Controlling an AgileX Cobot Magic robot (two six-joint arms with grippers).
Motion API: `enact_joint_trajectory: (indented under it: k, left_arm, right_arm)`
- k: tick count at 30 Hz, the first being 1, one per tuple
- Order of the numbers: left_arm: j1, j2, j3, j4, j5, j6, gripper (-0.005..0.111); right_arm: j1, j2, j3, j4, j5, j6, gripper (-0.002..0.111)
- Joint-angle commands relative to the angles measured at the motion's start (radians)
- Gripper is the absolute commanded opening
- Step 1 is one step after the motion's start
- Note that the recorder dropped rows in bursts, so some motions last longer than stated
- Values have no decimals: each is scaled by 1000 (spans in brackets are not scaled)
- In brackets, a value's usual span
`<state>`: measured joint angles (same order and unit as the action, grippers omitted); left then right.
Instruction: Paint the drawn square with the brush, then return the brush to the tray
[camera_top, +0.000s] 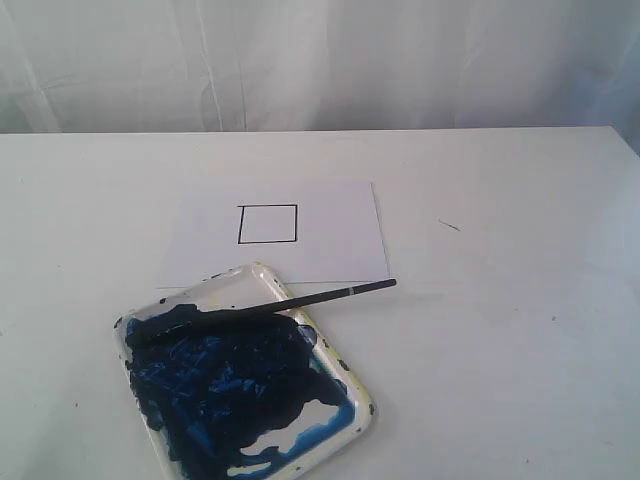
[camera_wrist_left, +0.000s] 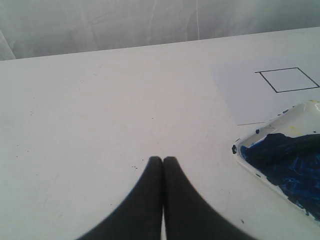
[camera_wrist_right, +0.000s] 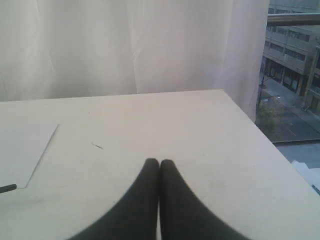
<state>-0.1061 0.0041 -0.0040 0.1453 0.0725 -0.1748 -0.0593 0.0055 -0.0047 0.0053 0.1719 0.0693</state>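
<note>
Left hand (camera_wrist_left: 162, 159): the two dark fingers are pressed flat together with no gap at the tips. It holds nothing and hangs over bare bench, clear of the tray and the paper.
Right hand (camera_wrist_right: 159, 161): its fingers also meet along their whole length. It is empty and touches nothing, and it is held back at the near side, well short of the far corner by the window (camera_wrist_right: 292, 75).
Brush (camera_top: 265, 308): in neither hand. In the exterior view it lies slantwise across the upper part of the tray, left of centre in the frame. Its bristle end is down in the paint at the left. Its handle crosses the rim and sticks out to the right over the bench, just below the lower right corner of the paper. A pale band shows near the handle end.
Tray (camera_top: 262, 268): lower left of the exterior frame, white, with most of its floor smeared in dark blue paint (camera_top: 220, 380). Its upper corner just overlaps the lower edge of the paper.
Drawn square (camera_top: 268, 224): a black outline on the paper, just above the tray and centre-left in the frame. Its inside is plain white.
Paper (camera_top: 340, 235): a white sheet lying flat on the bench.
Bench (camera_top: 520, 340): white, with a small dark mark (camera_top: 450, 226) to the right of the paper.
Backdrop: a white curtain (camera_top: 320, 60) behind the far edge of the bench.
</note>
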Motion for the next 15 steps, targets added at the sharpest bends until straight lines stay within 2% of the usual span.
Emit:
enact_joint_trajectory:
  k: [1, 15]
  left_arm:
    - [5, -4, 4, -6, 2, -8, 0]
    - [5, -4, 4, -18, -22, -40, 0]
  right_arm:
    - [1, -5, 5, 2, -44, 5, 0]
    - [1, -5, 5, 2, -66, 5, 0]
